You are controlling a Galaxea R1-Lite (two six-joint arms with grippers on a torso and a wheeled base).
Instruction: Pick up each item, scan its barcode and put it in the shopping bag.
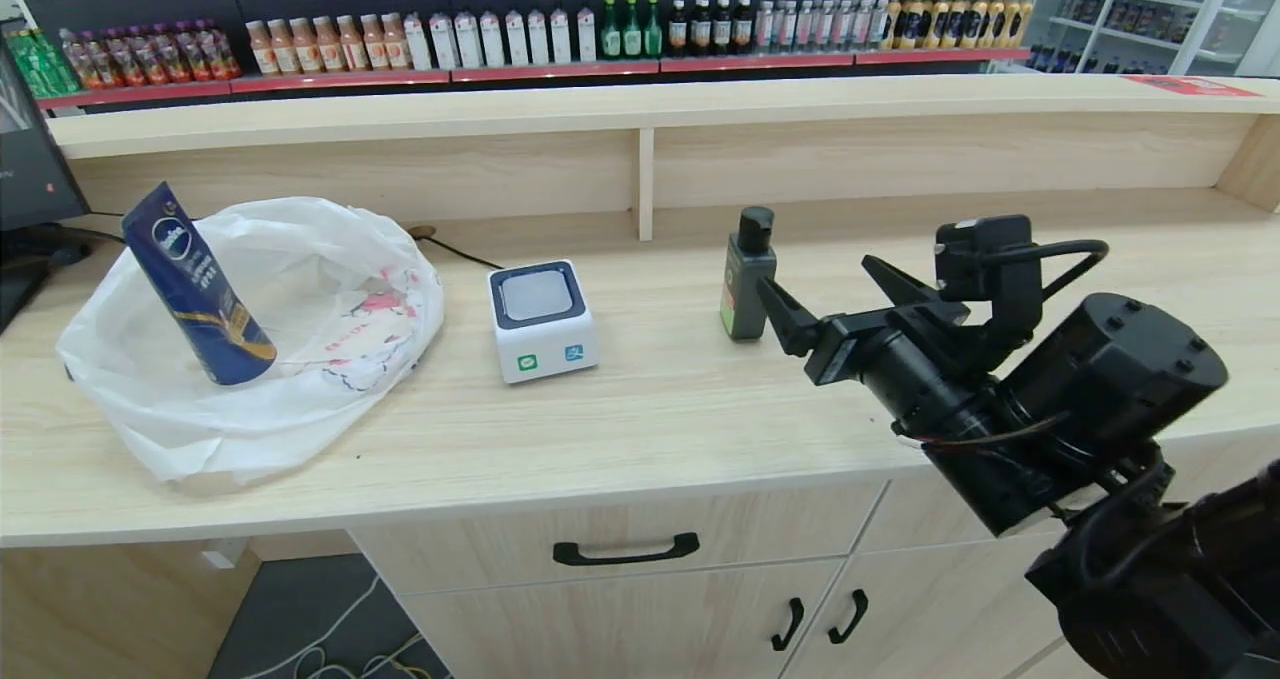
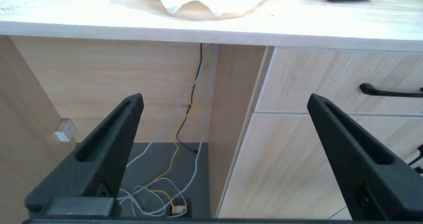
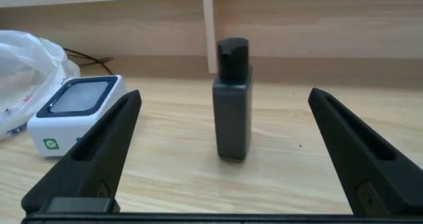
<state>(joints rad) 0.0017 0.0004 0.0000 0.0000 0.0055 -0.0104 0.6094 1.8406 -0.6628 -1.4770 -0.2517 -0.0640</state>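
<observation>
Picking seems the step in hand: the right gripper (image 1: 815,279), jaws spread wide, hangs just beside the bottle (image 1: 747,279) standing on the counter (image 1: 650,409) right of the scanner (image 1: 541,319), and must next straddle and clamp it; the left gripper (image 2: 225,105), likewise spread, sits below the counter.

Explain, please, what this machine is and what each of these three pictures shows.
It is a two-armed robot at a shop counter. The wide picture comes from its head camera; the other two come from wrist cameras, so the black prongs there are the fingers. On the counter are a white shopping bag with a blue tube leaning in it, a white barcode scanner, and a dark grey pump bottle. The right gripper is open, facing the bottle. The left gripper, open, hangs below the counter's edge. Nothing is held.
</observation>
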